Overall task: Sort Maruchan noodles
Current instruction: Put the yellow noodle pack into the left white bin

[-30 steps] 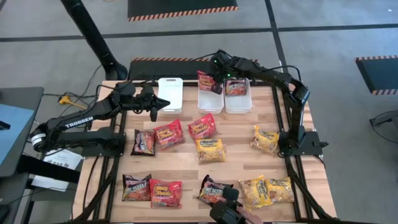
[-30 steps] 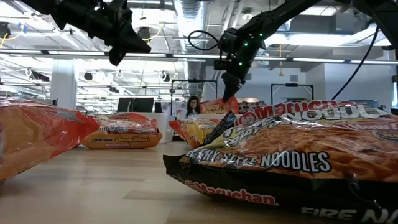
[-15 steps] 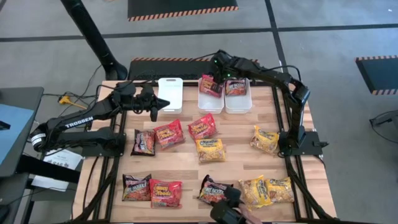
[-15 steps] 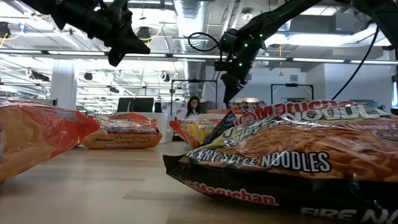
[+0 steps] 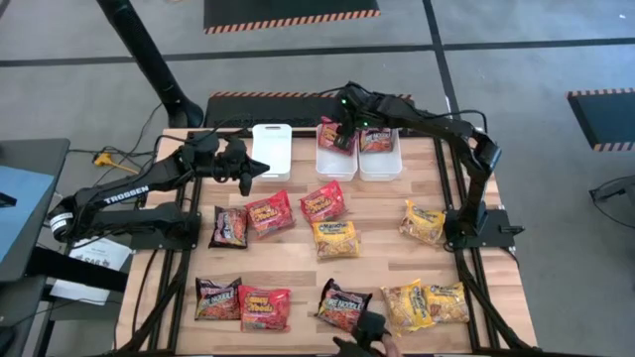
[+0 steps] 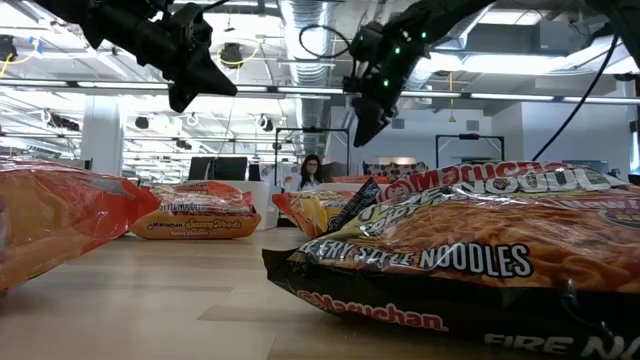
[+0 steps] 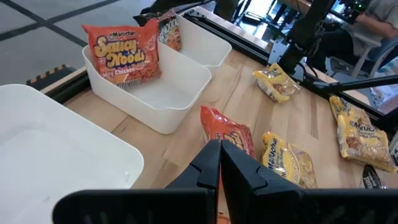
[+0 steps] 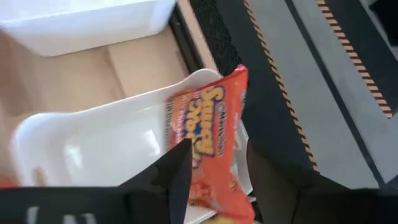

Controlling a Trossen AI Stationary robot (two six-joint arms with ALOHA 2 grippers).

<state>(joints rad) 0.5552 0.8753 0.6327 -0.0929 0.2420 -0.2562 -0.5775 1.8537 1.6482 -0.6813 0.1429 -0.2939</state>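
Red packet (image 7: 122, 53) upright against bin wall (image 7: 186, 74), both wrist views and high view

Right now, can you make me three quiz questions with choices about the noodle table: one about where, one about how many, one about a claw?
1. Where is the red packet nearest the right claw?
A. on the floor
B. in the middle bin
C. under the table

2. How many white bins stand in the row?
A. three
B. one
C. six

3. How is the left claw?
A. holding a yellow packet
B. wide open
C. shut, empty

Answers: 1 B, the packet leans inside that bin; 2 A, three bins show side by side from above; 3 C, its fingers meet with nothing between.
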